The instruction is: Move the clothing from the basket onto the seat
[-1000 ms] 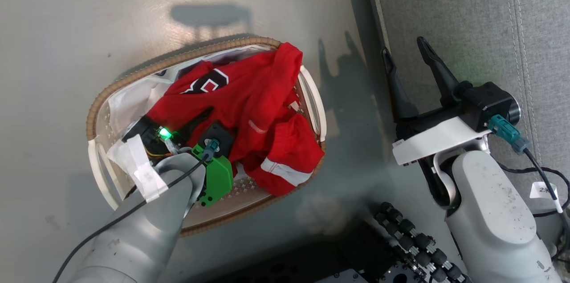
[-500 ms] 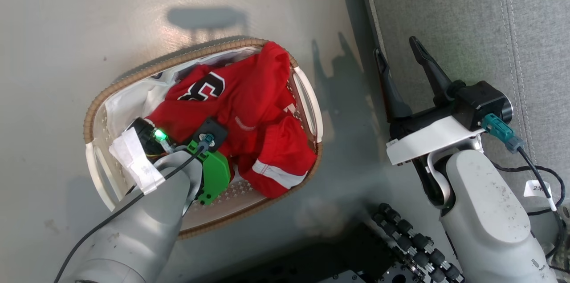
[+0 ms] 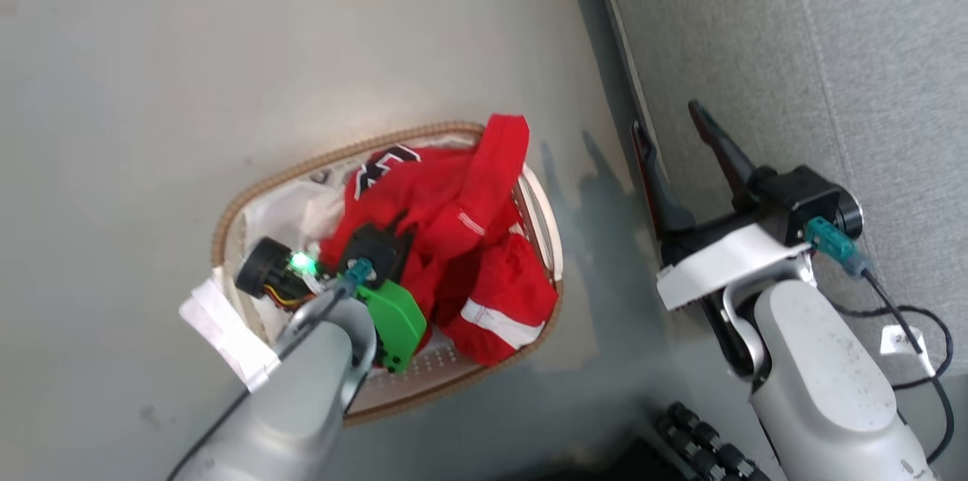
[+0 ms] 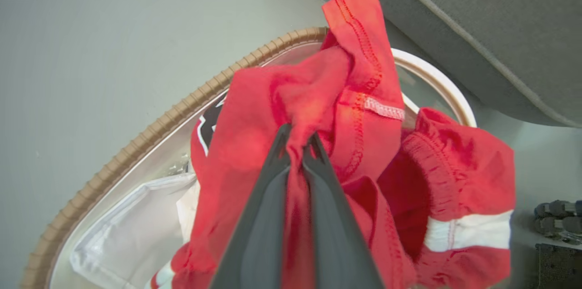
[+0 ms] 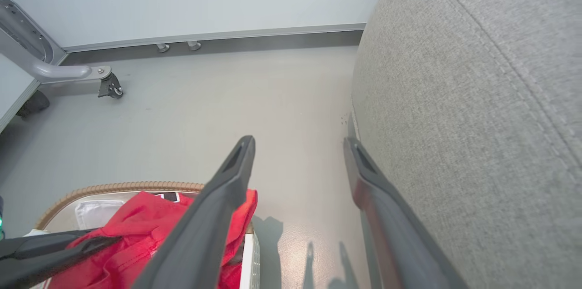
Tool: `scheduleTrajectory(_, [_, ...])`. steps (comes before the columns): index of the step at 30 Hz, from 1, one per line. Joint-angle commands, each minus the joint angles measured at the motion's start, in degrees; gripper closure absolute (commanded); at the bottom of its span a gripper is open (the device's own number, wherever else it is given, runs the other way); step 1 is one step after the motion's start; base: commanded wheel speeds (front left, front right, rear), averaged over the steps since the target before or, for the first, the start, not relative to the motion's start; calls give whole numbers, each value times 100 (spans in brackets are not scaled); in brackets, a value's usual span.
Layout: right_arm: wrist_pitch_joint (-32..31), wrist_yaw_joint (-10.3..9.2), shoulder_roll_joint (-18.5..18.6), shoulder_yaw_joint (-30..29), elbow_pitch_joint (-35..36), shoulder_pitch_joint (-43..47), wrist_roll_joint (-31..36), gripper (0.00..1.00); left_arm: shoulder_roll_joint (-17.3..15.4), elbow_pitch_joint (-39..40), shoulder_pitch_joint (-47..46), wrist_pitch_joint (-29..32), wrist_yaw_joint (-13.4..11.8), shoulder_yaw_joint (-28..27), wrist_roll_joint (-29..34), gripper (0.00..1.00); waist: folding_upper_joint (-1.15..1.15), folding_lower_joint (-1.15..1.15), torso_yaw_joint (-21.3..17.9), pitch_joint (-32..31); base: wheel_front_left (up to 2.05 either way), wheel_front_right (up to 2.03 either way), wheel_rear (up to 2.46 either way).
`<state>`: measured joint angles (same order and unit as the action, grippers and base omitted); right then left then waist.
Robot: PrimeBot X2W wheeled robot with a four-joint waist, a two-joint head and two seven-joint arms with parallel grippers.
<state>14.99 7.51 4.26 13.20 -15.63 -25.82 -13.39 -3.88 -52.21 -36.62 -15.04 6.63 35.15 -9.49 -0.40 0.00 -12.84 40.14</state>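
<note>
Seemingly soft, light and floppy red clothing (image 4: 318,98) heaped in the basket (image 4: 136,143) beside the seat (image 5: 477,98), a bunched fold near the seat-side rim, a fair hold, pinched tight by the left gripper (image 4: 300,137); right gripper (image 5: 298,141) spread wide, empty.

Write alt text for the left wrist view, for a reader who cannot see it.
The left hand pinches a fold of red clothing over the white, brown-rimmed basket. A grey seat edge crosses the upper right; pale floor lies left.
</note>
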Motion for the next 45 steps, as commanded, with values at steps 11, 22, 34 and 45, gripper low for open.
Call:
scheduleTrajectory(11, [27, -5, 179, -60, -265, 713, -12, 0, 89, 1218, 1031, -20, 44, -290, -111, 100, 40, 0, 777, -1768, 0, 0, 0])
scheduleTrajectory(22, [28, -4, 126, -50, -401, 1354, -3, 0, 94, 2778, 1816, -21, 79, -715, -265, 100, 40, 0, 1041, -2830, 0, 0, 0])
scheduleTrajectory(34, [28, -4, 125, 108, -543, 1861, -2, 0, 93, 3985, 1752, -21, 90, -975, -437, 100, 40, 0, 1070, -3491, 0, 0, 0])
scheduleTrajectory(45, [28, -4, 326, 1801, -10, 1537, 129, 0, 93, 4070, 1798, -21, 42, -976, -527, 100, 40, 0, 1048, -3649, 0, 0, 0])
